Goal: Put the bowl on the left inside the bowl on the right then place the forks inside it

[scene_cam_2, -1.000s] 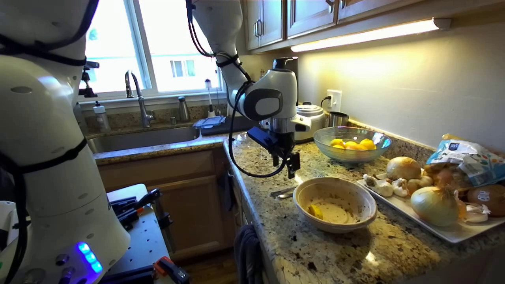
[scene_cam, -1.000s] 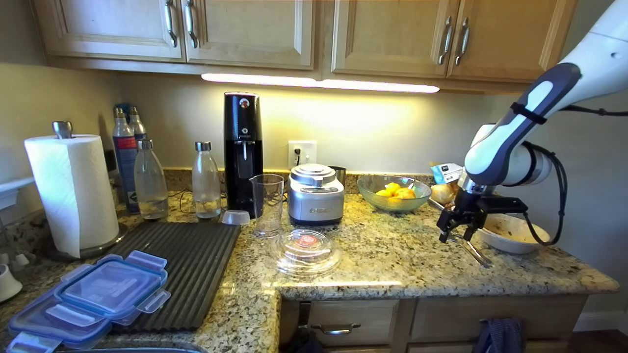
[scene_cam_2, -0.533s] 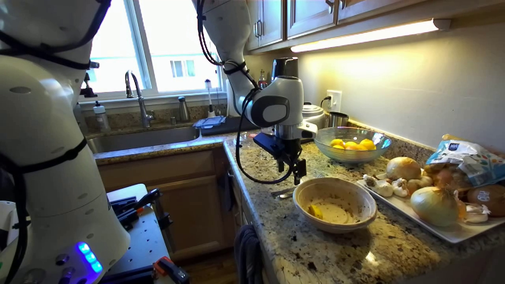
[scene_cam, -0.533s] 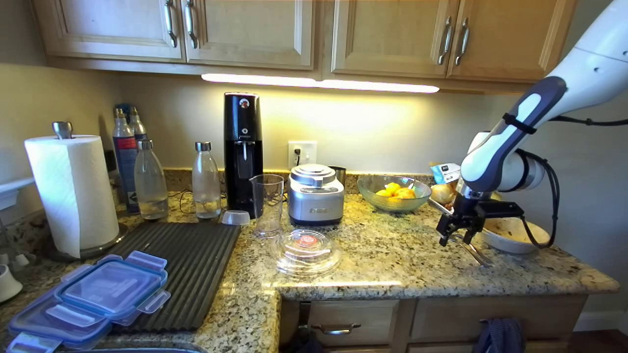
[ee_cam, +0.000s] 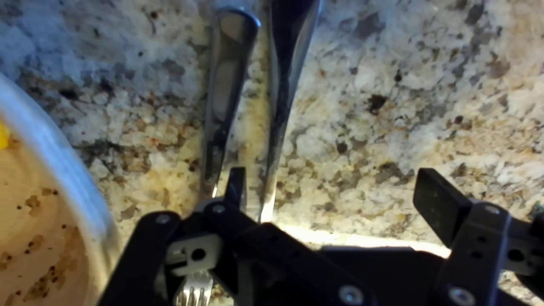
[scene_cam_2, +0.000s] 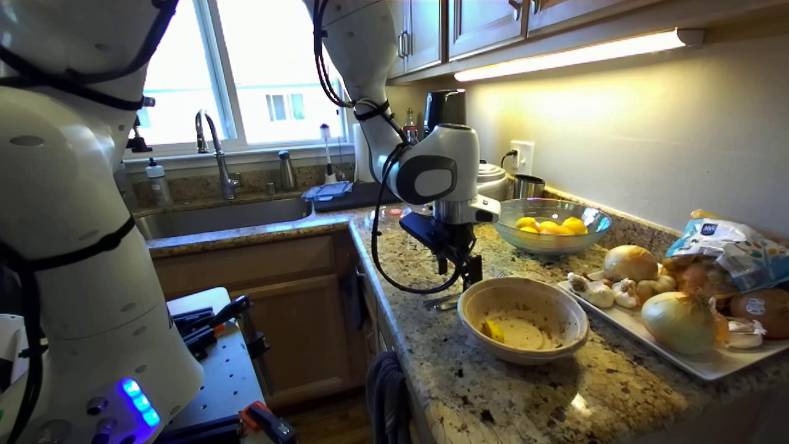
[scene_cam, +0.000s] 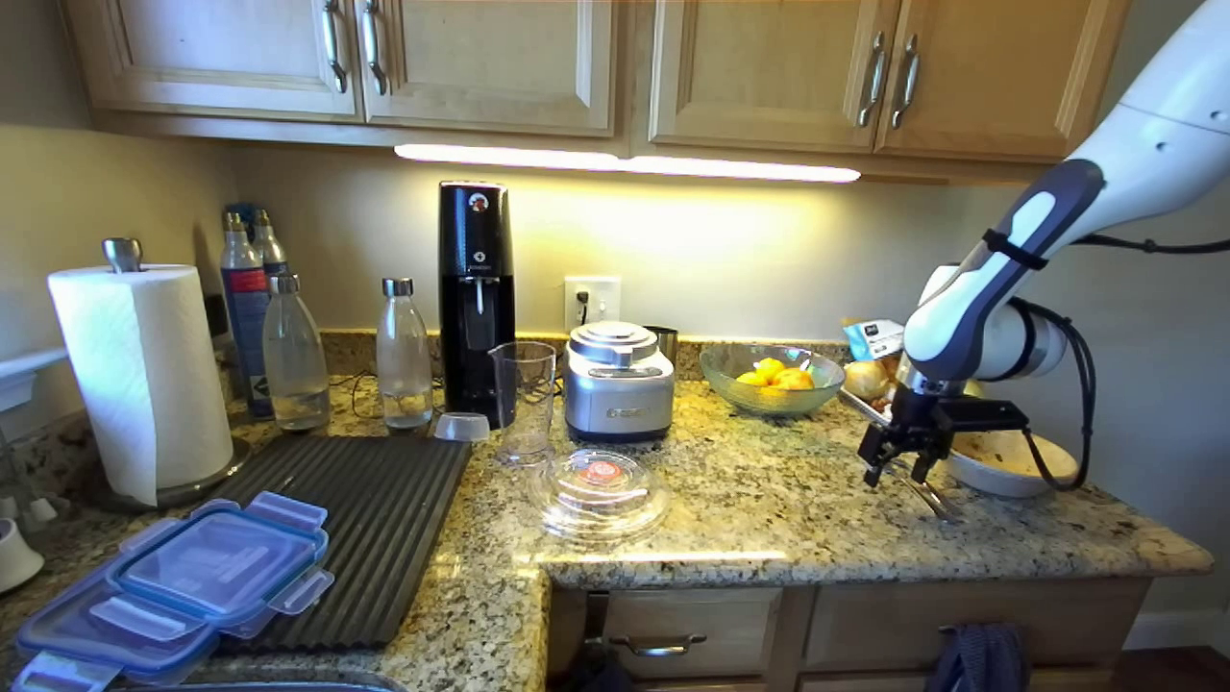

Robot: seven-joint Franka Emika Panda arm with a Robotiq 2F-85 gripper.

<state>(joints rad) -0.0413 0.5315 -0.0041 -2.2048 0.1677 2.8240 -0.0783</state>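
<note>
A cream bowl point(scene_cam_2: 524, 351) with food scraps and a yellow piece inside stands on the counter, also at the left of the wrist view point(ee_cam: 63, 170). Its rim looks doubled; I cannot tell whether two bowls are nested. Two metal utensils lie beside it point(scene_cam: 932, 502) point(scene_cam_2: 445, 302). In the wrist view, the left one point(ee_cam: 227, 72) shows fork tines; the right one point(ee_cam: 287, 63) has its head hidden. My gripper point(ee_cam: 331, 187) is open and empty above them point(scene_cam: 896, 475) point(scene_cam_2: 457, 274). One finger overlaps the gap between the handles; the other is far right.
A glass bowl of yellow fruit point(scene_cam_2: 548, 245) stands behind the gripper. A white tray point(scene_cam_2: 696, 369) with onions and garlic lies beyond the cream bowl. A clear lid point(scene_cam: 601, 500) and a silver appliance point(scene_cam: 620, 394) are farther along the counter. The counter's front edge point(scene_cam: 817, 572) is close.
My gripper has moved down and, in an exterior view, closer to the cream bowl, with its fingers staying open. The bowl and utensils have not moved.
</note>
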